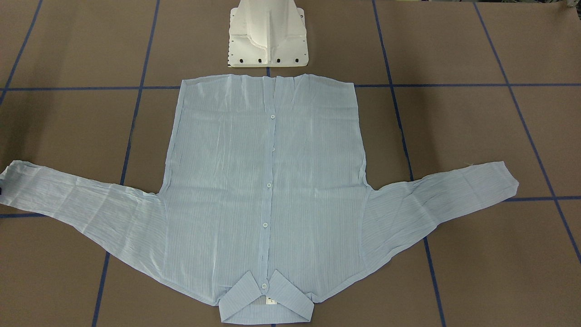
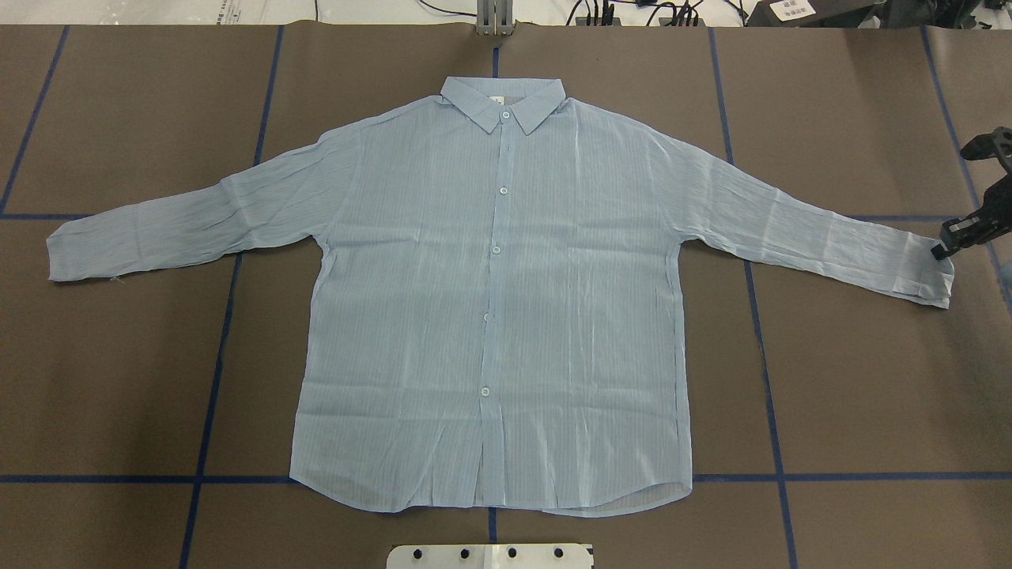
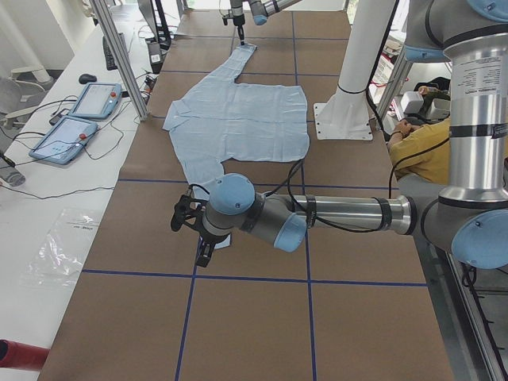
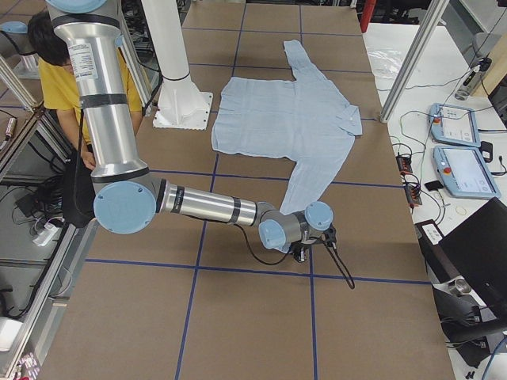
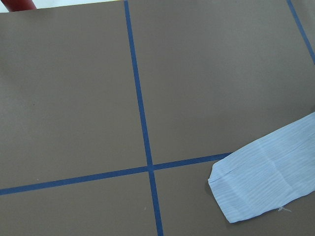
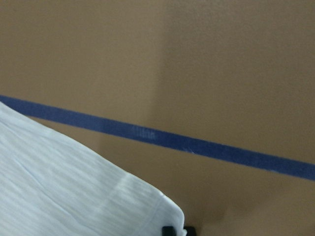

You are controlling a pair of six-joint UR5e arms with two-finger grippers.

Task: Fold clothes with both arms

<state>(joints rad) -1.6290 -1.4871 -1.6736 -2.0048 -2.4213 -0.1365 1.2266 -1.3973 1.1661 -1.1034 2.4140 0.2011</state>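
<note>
The light-blue pinstriped shirt (image 2: 490,300) lies flat and buttoned on the brown table, front up, with both sleeves spread out; its collar (image 1: 265,299) points away from the robot. My right gripper (image 2: 941,251) hangs low at the right sleeve's cuff (image 2: 925,273), its tip touching the cuff's edge. Its fingers are nearly shut. The right wrist view shows that cuff (image 6: 74,191) and only a black sliver below it. My left gripper (image 3: 194,238) hovers well above the table, away from the left cuff (image 5: 261,179); its state cannot be judged.
The robot's white pedestal (image 1: 268,36) stands just behind the shirt's hem. Blue tape lines (image 2: 221,316) grid the table. A person in yellow (image 3: 421,151) sits behind the robot. Control tablets (image 3: 79,119) lie on a side bench.
</note>
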